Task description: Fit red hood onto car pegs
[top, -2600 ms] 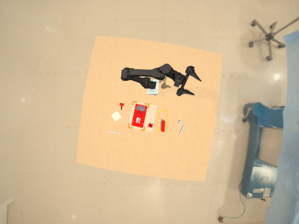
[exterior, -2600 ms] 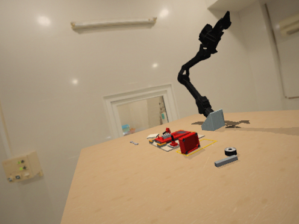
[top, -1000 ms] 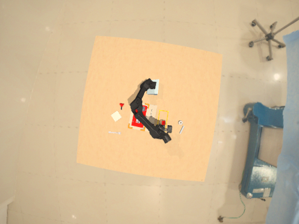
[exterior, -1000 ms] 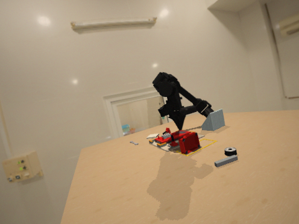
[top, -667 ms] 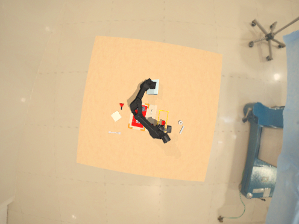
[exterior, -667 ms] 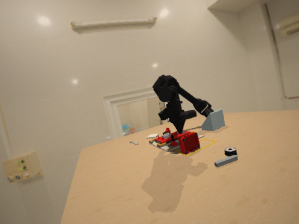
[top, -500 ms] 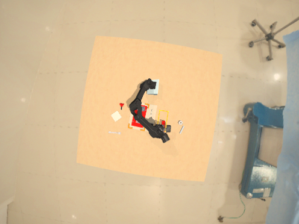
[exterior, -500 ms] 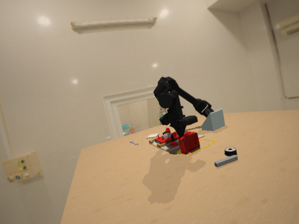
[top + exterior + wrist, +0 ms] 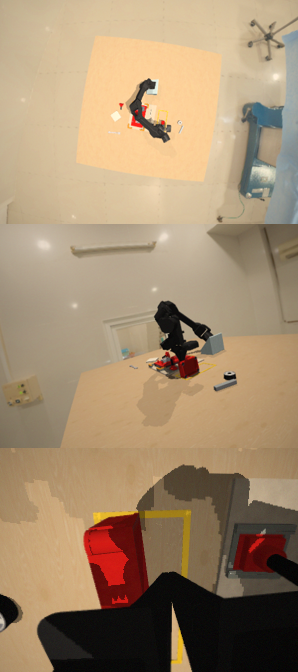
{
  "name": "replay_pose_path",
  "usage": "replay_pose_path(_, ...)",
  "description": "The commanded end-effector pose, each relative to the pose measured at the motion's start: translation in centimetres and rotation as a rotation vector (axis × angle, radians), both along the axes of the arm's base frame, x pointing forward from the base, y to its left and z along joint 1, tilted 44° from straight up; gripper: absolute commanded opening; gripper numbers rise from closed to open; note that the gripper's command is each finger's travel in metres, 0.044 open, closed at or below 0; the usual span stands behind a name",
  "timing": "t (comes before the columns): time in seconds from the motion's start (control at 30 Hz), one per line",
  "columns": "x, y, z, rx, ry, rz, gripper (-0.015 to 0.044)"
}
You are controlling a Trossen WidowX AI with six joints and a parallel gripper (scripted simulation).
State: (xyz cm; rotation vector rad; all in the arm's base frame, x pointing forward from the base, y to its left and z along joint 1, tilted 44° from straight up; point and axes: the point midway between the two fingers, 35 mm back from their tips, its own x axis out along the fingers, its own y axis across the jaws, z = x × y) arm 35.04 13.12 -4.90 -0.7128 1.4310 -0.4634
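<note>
The red hood (image 9: 163, 122) (image 9: 189, 367) (image 9: 112, 558) stands on edge at the yellow outline (image 9: 163, 110) (image 9: 165, 513), its hollow side facing the exterior camera. My gripper (image 9: 181, 359) (image 9: 168, 578) is shut with nothing between its fingertips. It is low beside the hood; in the wrist view the left finger covers the hood's near end. Whether they touch I cannot tell. The red chassis (image 9: 136, 123) (image 9: 159, 364) sits in the jig with orange corners, partly under the arm, with the grey engine block (image 9: 166, 360) on it. The pegs are too small to make out.
A red knobbed part (image 9: 173, 368) (image 9: 245, 555) sits in a grey frame between chassis and hood. A black-and-white ring (image 9: 179, 122) (image 9: 229, 375) and grey bar (image 9: 181, 129) (image 9: 225, 385) lie beyond the hood. A blue-grey wedge (image 9: 155, 90) (image 9: 214, 345) stands by the arm's base.
</note>
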Motion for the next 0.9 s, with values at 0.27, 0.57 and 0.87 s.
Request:
replay_pose_path(0.27, 0.1, 1.0, -0.5, 0.003, -0.009, 0.002, 0.0)
replay_pose_path(0.57, 0.1, 1.5, -1.0, 0.004, -0.009, 0.002, 0.0)
replay_pose_path(0.87, 0.0, 2.0, -1.5, 0.005, -0.009, 0.002, 0.0)
